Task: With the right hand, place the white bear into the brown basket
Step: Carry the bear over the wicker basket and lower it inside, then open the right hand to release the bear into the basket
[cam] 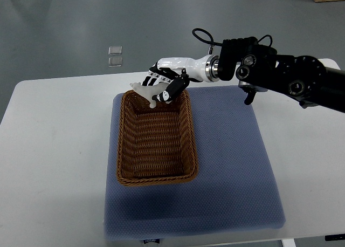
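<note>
Right hand (166, 84): fingers curled around the white bear (146, 92), arm entering from the right edge. Hand held over the far rim of the brown basket (155, 176).

White bear: small pale figure, held above the basket's far end, partly overhanging the interior; not yet resting on the basket floor. Looks light and smooth, possibly hard plastic or rubber, so likely slippery between hard fingers. Best held around the body, as it is now, rather than by a limb. Material cannot be told for sure.

Brown basket: woven, rectangular, open-topped, interior bare.

Blue mat (232, 166): textured cloth pad under the basket, extending well to its right and near side.

White table (54, 150): under the mat, left of the basket.

Grey floor (64, 26): beyond the basket; two small pale squares (115, 55) lie there.

Left hand: not visible.
</note>
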